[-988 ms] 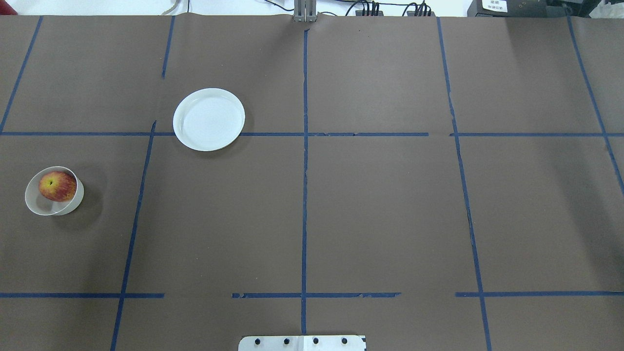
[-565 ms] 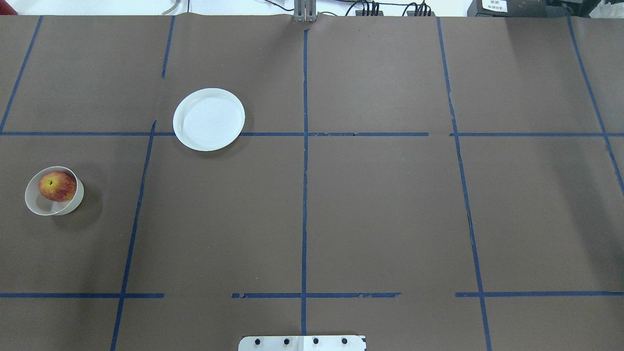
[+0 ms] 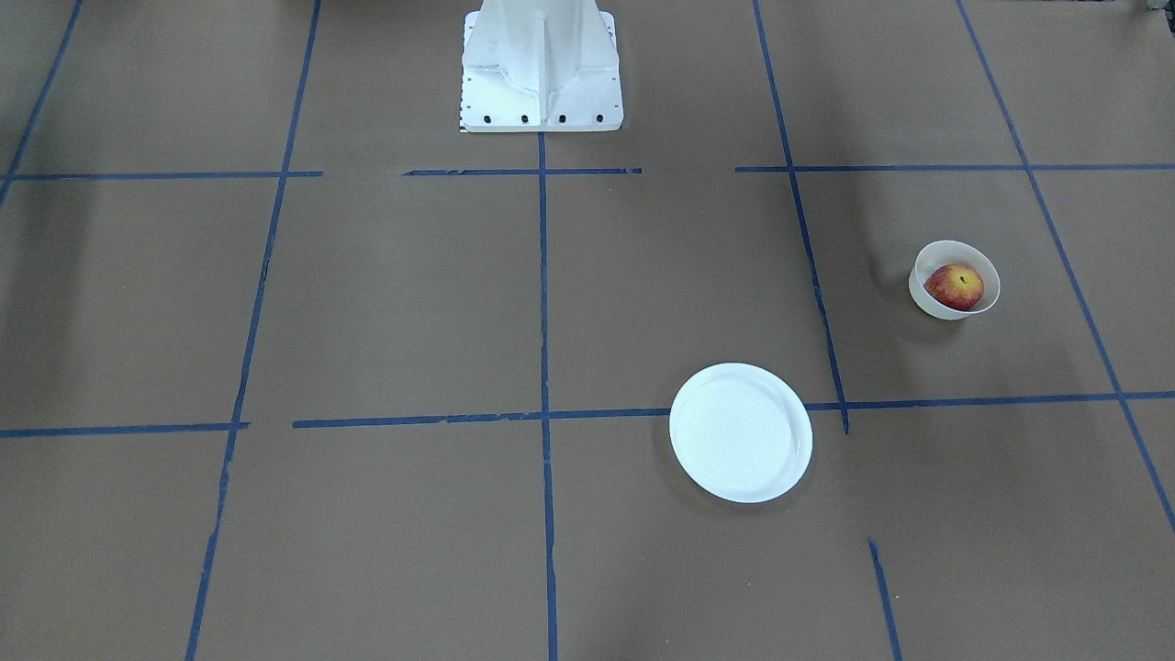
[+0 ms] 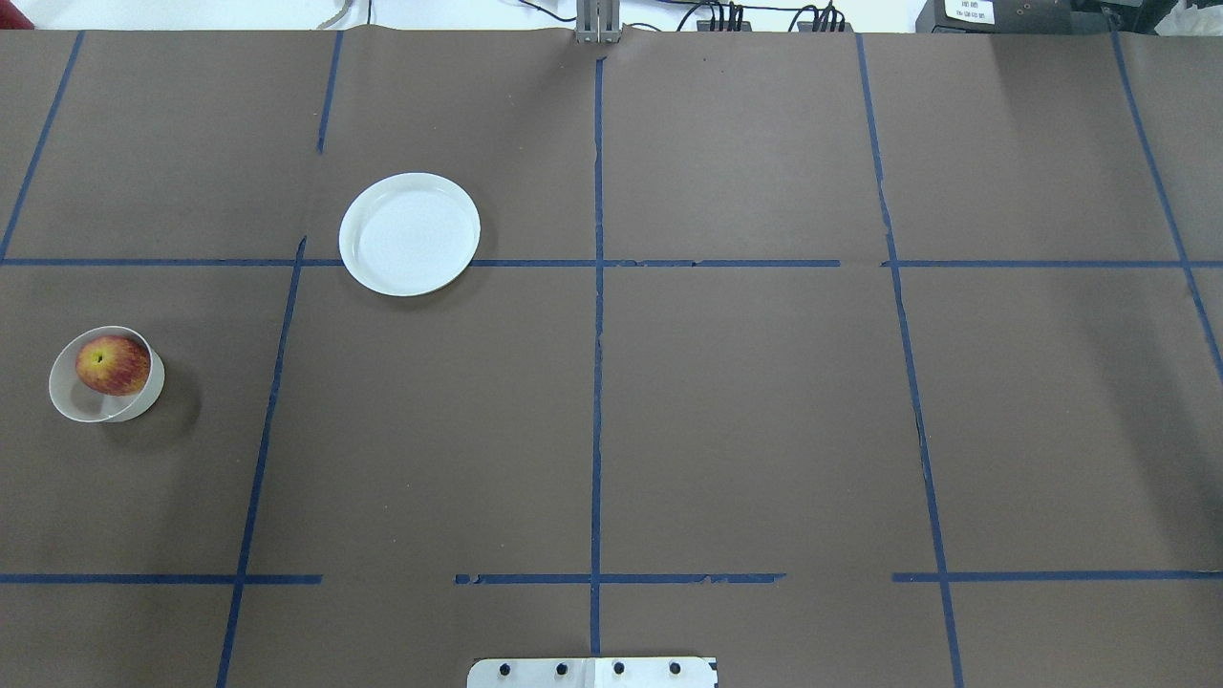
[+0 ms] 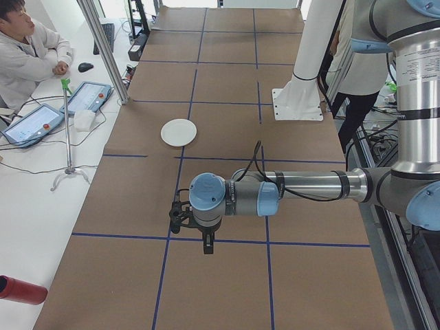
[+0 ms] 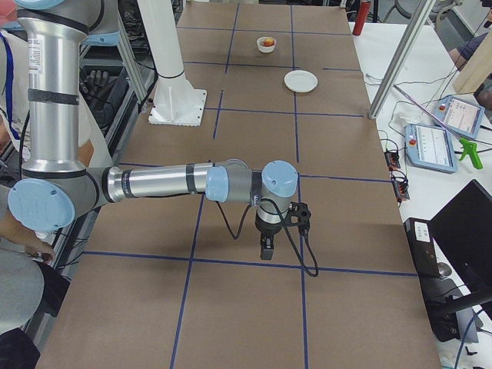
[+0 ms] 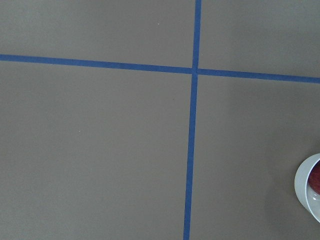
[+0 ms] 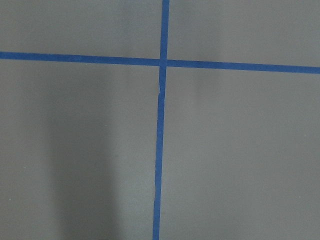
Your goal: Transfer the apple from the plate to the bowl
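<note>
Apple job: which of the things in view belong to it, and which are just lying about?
Job:
apple, sitting in the bowl
bowl
plate, nothing on it

Lying about, on the white bench beside the brown table cover:
red bottle
tablet
computer mouse

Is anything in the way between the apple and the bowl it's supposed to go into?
Nothing visible stands between them. The apple already lies inside the bowl. The plate is empty and sits apart from the bowl, not touching it.
</note>
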`<move>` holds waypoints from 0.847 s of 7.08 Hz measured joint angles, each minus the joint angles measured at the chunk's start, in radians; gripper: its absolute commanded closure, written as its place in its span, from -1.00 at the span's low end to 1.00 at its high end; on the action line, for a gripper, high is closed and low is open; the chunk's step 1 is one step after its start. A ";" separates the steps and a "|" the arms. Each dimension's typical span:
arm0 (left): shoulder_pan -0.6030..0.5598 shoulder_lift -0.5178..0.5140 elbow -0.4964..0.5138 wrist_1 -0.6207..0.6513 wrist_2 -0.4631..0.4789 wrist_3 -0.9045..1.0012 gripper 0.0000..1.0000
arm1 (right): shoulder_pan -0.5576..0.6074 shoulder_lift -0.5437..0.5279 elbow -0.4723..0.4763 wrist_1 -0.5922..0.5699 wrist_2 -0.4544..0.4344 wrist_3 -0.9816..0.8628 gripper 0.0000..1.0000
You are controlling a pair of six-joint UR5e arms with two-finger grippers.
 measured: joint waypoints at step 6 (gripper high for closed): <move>0.000 -0.006 0.004 -0.059 -0.001 -0.003 -1.00 | 0.000 0.000 0.000 0.000 0.000 0.000 -1.00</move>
